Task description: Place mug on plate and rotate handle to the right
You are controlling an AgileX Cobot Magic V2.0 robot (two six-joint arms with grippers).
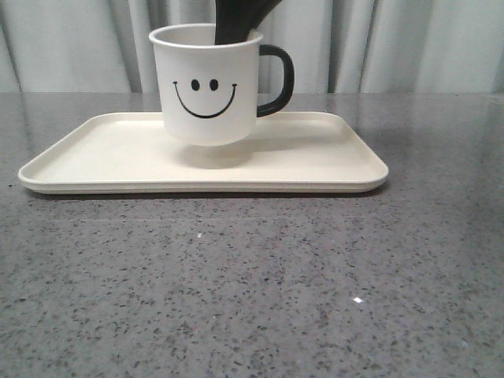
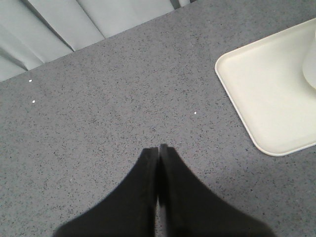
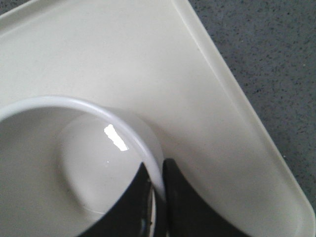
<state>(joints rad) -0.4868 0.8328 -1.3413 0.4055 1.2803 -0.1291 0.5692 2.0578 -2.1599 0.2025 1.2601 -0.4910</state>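
Front view: mug (image 1: pixel 206 83) upright, seemingly above plate (image 1: pixel 94 153), handle (image 1: pixel 277 79) pointing right.

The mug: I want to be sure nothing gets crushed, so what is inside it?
Inside the mug, one finger of the right tool reaches in, pinching the wall. The glossy white bottom looks bare, though the finger covers part of it.

one mug (image 1: pixel 206 90), one plate (image 1: pixel 315 157), two hands: left hand (image 2: pixel 158 149), right hand (image 3: pixel 157 183)

A grey speckled stone table (image 1: pixel 252 283) fills the foreground, with pale pleated curtains (image 1: pixel 409 43) hanging behind it.
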